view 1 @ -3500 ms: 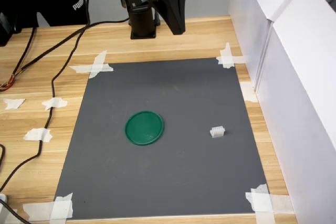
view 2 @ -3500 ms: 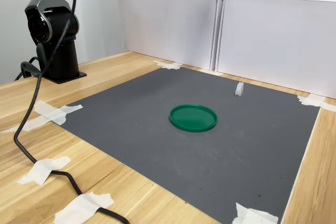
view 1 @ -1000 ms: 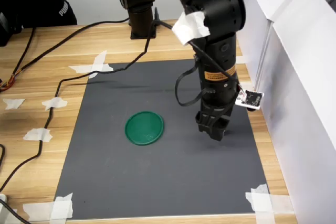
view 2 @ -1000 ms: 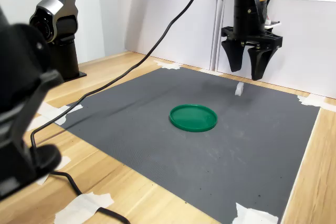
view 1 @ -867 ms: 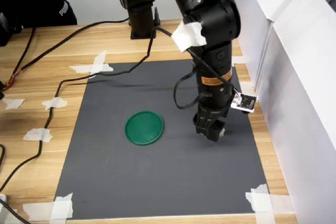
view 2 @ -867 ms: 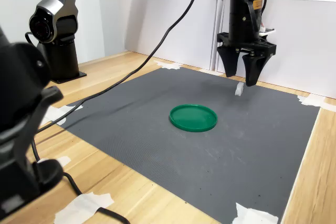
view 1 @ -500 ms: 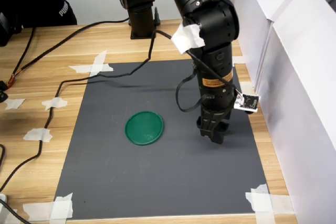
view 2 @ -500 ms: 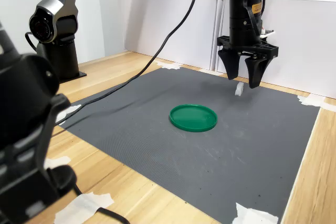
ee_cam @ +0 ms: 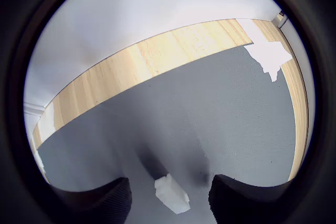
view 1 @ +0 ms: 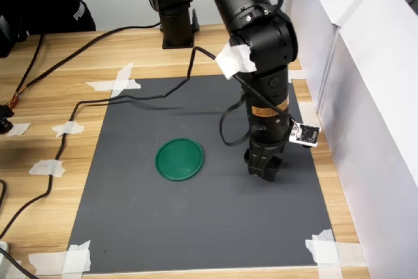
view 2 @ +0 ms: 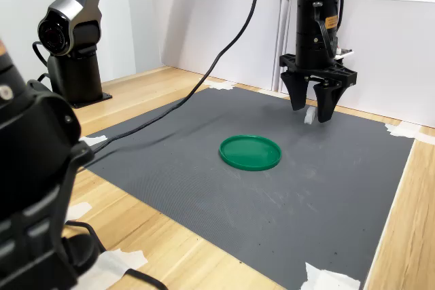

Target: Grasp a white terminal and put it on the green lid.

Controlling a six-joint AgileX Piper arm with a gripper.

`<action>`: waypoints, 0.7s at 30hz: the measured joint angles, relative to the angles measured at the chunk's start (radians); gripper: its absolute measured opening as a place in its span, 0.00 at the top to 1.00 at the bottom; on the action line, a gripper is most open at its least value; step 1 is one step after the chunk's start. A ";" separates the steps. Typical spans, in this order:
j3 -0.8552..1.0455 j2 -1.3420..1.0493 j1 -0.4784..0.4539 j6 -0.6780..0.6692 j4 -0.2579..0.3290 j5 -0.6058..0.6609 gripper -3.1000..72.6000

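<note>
The white terminal (view 2: pixel 309 115) lies on the grey mat (view 1: pixel 196 227), a small ribbed block seen close up in the wrist view (ee_cam: pixel 171 194). My gripper (view 2: pixel 310 116) stands upright over it, open, with one dark finger (ee_cam: pixel 107 200) on each side and a gap to each. In the first exterior view the gripper (view 1: pixel 264 173) hides the terminal. The green lid (view 1: pixel 179 159), a flat round disc, sits on the mat to the first exterior view's left of the gripper, and nearer the camera in the second exterior view (view 2: pixel 250 151).
White foam walls (view 1: pixel 366 96) stand just beyond the mat's edge near the gripper. Torn white tape (view 1: pixel 119 82) holds the mat's corners. A black cable (view 1: pixel 130 96) trails across the mat toward the arm base (view 1: pixel 175 11). A blurred black object (view 2: pixel 34 188) fills the second exterior view's near left.
The arm swung out from near its base and came down over the terminal. In the last second the open gripper sank lower, so its fingers now straddle the terminal.
</note>
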 joint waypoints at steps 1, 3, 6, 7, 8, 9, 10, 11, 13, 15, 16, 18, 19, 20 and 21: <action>0.000 0.003 0.000 0.002 0.000 0.000 0.16; 0.000 0.011 0.000 0.007 0.000 0.001 0.17; 0.000 0.014 0.000 0.014 0.000 0.004 0.20; 0.000 0.014 0.000 0.015 0.000 0.004 0.23; 0.000 0.014 0.000 0.015 0.000 0.004 0.25; 0.000 0.014 0.000 0.018 0.000 0.004 0.28; 0.000 0.014 0.000 0.018 0.000 0.004 0.32; 0.000 0.014 0.000 0.018 0.000 0.004 0.36; 0.000 0.014 0.000 0.020 0.000 0.009 0.46; 0.000 0.014 0.000 0.021 0.000 0.012 0.59; 0.000 0.014 0.000 0.021 0.000 0.016 0.66; 0.000 0.014 0.000 0.021 0.000 0.024 0.81; 0.000 0.014 0.000 0.021 0.000 0.027 0.84; 0.000 0.014 0.000 0.021 0.000 0.029 0.84; 0.000 0.014 0.000 0.021 0.000 0.032 0.84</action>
